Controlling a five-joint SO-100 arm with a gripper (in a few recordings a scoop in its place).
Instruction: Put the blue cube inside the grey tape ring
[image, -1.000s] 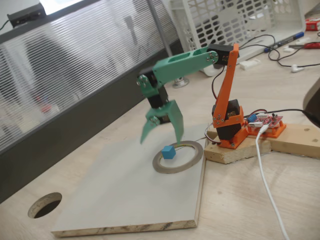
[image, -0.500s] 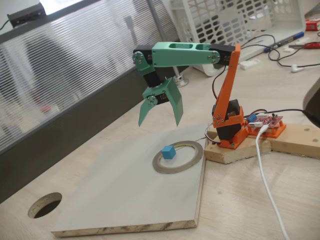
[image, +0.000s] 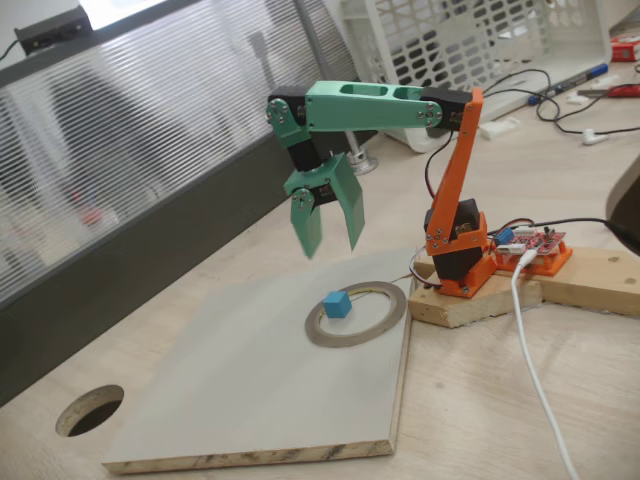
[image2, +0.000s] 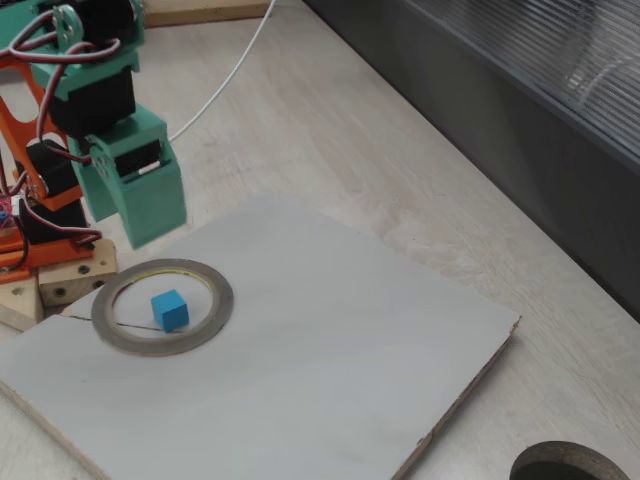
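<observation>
Lying under everything: a pale board (image: 240, 390) filled the lower centre of both fixed views.
Arm: orange and green, upper centre in one fixed view, upper left in the other.
Gripper (image: 332, 248): hung above the board, its green fingers mostly open, holding nothing.
Tape ring (image: 383, 317): flat on the board.
Blue cube (image: 337, 304): sat inside the ring (image2: 205, 327), a little off its middle.
</observation>
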